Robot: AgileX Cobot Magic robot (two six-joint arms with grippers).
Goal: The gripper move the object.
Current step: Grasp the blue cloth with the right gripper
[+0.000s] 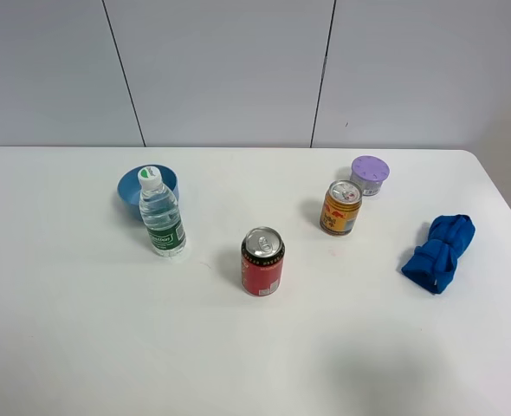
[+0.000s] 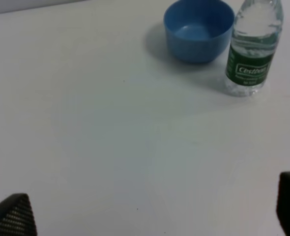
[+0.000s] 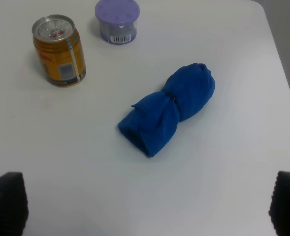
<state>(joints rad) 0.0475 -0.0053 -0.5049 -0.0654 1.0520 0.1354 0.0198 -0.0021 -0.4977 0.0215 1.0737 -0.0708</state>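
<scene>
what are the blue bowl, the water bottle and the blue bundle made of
Blue bowl: likely plastic, smooth, evenly coloured with a soft sheen. Water bottle: clear glossy plastic, see-through with a green printed label. Blue bundle: fabric, matte, with soft folds and creases.

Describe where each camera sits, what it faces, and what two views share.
High camera: above the table, looking down; no robot part shows.
Left wrist: on the left arm, faces bowl and bottle; open left hand shows.
Right wrist: on the right arm, faces cloth, orange can and jar; open right hand shows.
Shared: the high view shows those five things too.
</scene>
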